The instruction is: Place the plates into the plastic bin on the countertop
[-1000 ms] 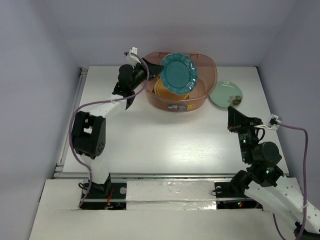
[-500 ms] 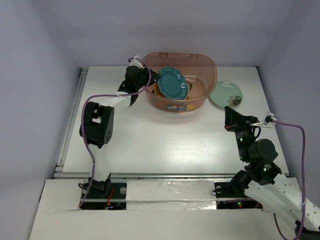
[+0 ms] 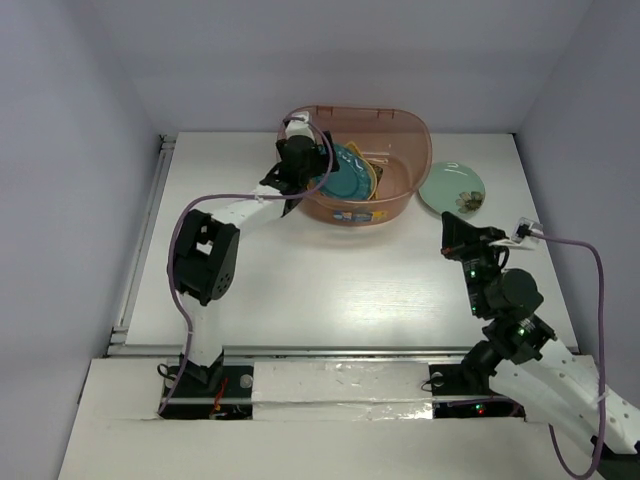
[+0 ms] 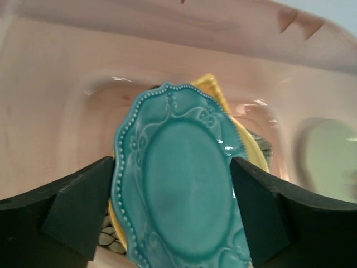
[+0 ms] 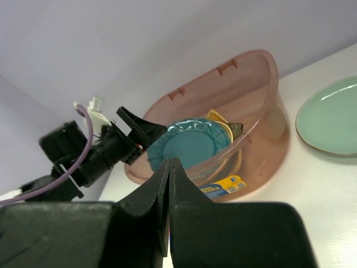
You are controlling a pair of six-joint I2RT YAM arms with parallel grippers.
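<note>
Top external: teal plate (image 3: 348, 172) laid in plastic bin (image 3: 400, 115), under left claw (image 3: 305, 165); fingers apart, not gripped.
R side: right claw (image 3: 453, 224) shut, nothing held.
To be done: pale green plate (image 3: 451, 188), on tabletop (image 3: 330, 280) just beyond right claw.

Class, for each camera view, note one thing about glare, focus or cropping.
Left wrist view: white glints on the teal scalloped plate, the plastic bin hazy behind it. Right wrist view: the shut right gripper looms dark up close; the pale green plate is cropped at the edge. Top view: even light, faint shadows.
</note>
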